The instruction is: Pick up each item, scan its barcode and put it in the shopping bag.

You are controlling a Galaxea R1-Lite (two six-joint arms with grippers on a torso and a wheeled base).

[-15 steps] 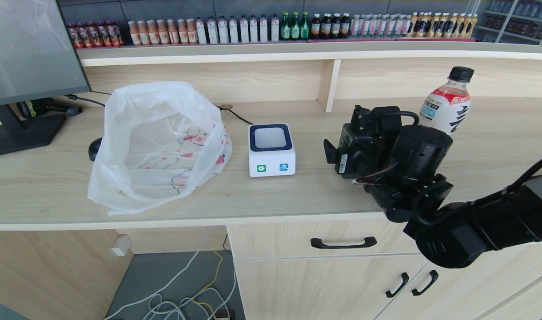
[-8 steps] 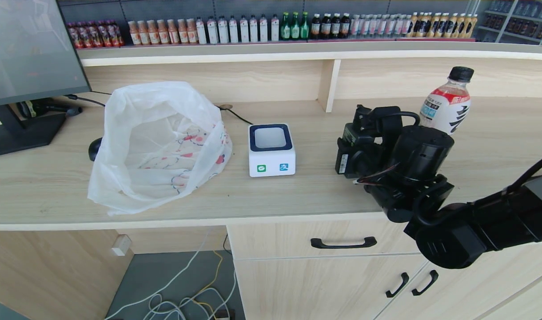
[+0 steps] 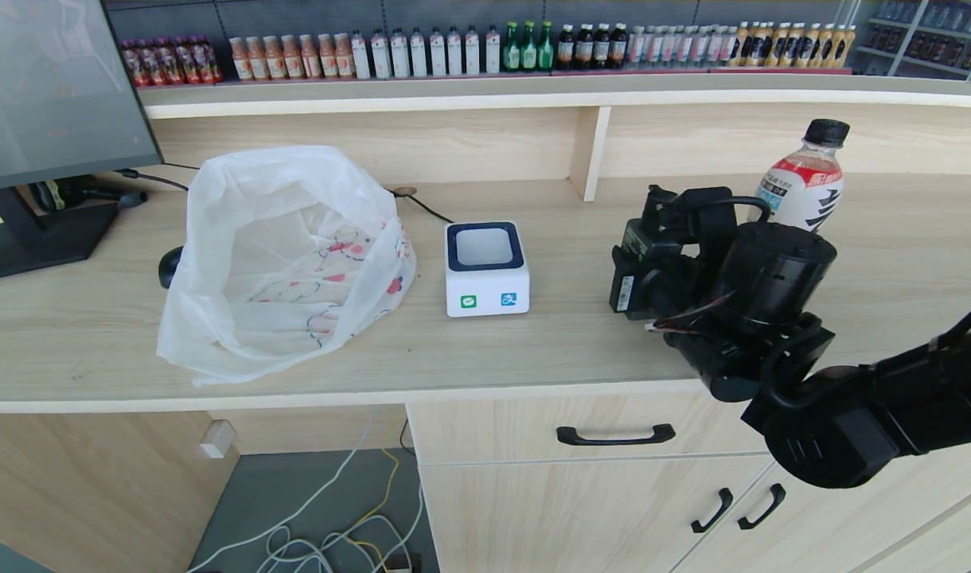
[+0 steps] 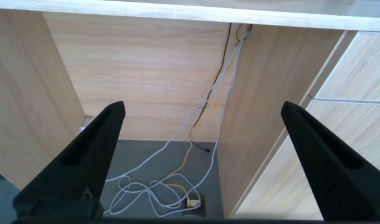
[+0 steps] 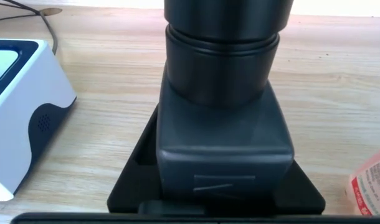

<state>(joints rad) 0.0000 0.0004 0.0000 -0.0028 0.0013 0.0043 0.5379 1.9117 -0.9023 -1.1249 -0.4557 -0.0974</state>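
Head view is showing the black-capped plastic bottle (image 3: 804, 187) standing unscanned, unbagged on the wooden desk (image 3: 533, 350) beyond the right gripper (image 3: 637, 263) (state indeterminable); the left gripper (image 4: 204, 112) is holding its fingers (image 4: 84, 155) spread apart, empty.

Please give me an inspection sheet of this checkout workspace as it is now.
Surface: light wood counter, drawers below.
Job's things: shopping bag open at left; scanner in the middle; bottle upright at right.
Clutter: monitor at far left; dark rounded thing at the bag's left edge.
End effectors: left end effector open, facing the recess under the counter; right end effector above the counter, between scanner and bottle.
Cables: one cable behind the scanner; loose wires on the floor.
Surroundings: shelf of drinks behind.
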